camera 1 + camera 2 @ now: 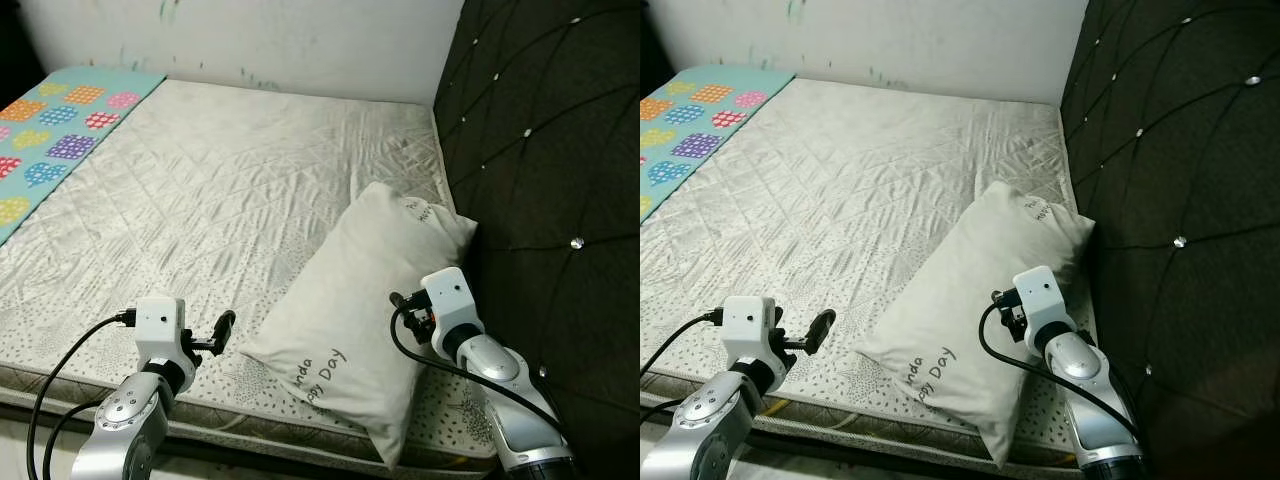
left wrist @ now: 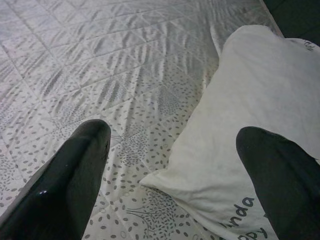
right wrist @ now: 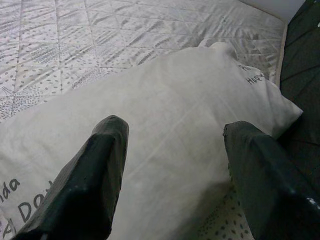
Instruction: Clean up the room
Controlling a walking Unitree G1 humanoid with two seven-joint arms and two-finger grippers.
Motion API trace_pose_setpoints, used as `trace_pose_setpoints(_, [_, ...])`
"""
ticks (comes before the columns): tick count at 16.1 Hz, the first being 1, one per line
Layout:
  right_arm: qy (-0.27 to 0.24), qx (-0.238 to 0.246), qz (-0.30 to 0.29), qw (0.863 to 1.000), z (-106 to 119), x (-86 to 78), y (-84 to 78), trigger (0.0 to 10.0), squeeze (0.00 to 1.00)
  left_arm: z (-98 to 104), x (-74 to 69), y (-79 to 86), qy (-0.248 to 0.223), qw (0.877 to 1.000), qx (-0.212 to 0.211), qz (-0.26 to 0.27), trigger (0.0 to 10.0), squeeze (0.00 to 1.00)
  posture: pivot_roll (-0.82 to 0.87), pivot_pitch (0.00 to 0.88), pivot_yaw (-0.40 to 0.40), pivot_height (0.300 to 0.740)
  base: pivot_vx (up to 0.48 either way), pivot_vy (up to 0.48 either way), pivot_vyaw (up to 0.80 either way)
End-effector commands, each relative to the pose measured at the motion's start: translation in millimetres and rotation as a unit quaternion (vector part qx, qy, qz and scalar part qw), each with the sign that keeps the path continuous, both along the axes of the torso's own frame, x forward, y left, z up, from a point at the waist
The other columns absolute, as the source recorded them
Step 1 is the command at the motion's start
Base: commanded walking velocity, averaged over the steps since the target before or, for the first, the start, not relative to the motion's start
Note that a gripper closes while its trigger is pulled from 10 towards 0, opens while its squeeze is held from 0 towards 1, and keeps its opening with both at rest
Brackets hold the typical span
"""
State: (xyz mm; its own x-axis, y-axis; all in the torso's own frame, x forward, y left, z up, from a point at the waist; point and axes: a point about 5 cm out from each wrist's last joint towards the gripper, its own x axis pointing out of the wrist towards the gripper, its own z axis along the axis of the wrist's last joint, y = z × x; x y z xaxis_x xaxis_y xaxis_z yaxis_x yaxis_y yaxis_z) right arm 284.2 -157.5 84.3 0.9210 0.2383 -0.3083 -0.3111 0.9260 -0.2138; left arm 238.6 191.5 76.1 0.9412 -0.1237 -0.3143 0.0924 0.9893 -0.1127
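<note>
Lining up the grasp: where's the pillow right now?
In the left eye view the pillow lies slantwise on the mattress's near right corner, its far end against the dark headboard, between both open grippers.

Matt cloth pillow (image 1: 360,310) — quilted, sheeny mattress (image 1: 200,200)

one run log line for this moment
left hand open, over mattress by pillow corner | right hand open, above pillow | nothing held

Head cameras down over pillow (image 1: 365,300)
</note>
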Motion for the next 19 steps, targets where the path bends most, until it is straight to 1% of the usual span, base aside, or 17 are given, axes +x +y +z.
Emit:
trace_pose_setpoints(1, [-0.003,0.003,-0.004,1.0,1.4,1.7,-1.3,10.0,0.0,1.3,1.5,-0.2,-0.003,1.0,0.003,0.002,10.0,0.0,-0.14,0.037,-0.055,0.685,0.0,0.0,0.0])
trace_pose_setpoints(3, [-0.009,0.004,0.001,1.0,2.6,2.6,-0.3,10.0,0.0,3.2,2.3,0.5,-0.01,1.0,0.002,0.006,10.0,0.0,-0.14,0.037,-0.055,0.671,0.0,0.0,0.0])
trace_pose_setpoints(12, [-0.02,-0.001,0.009,1.0,4.1,4.8,0.8,10.0,0.0,9.0,6.4,4.2,-0.032,0.999,0.002,0.025,10.0,0.0,-0.14,0.034,-0.053,0.671,0.0,0.0,0.0])
trace_pose_setpoints(13, [-0.021,-0.001,0.01,1.0,4.1,4.8,0.9,10.0,0.0,9.0,6.4,4.2,-0.032,0.999,0.002,0.025,10.0,0.0,-0.14,0.034,-0.053,0.666,0.0,0.0,0.0])
trace_pose_setpoints(15, [-0.024,0.0,0.013,1.0,4.5,4.9,1.5,10.0,0.0,9.1,6.9,4.4,-0.033,0.999,0.001,0.027,10.0,0.0,-0.14,0.033,-0.052,0.641,0.0,0.0,0.0])
trace_pose_setpoints(18, [-0.028,0.001,0.013,1.0,5.4,5.5,1.4,10.0,0.0,9.4,7.5,4.6,-0.037,0.999,0.001,0.027,10.0,0.0,-0.14,0.031,-0.053,0.641,0.0,0.0,0.0])
trace_pose_setpoints(19, [-0.03,0.002,0.013,0.999,5.9,6.5,1.3,10.0,0.0,10.3,7.0,5.3,-0.044,0.999,-0.007,0.028,10.0,0.0,-0.14,0.03,-0.053,0.641,0.0,0.0,0.0])
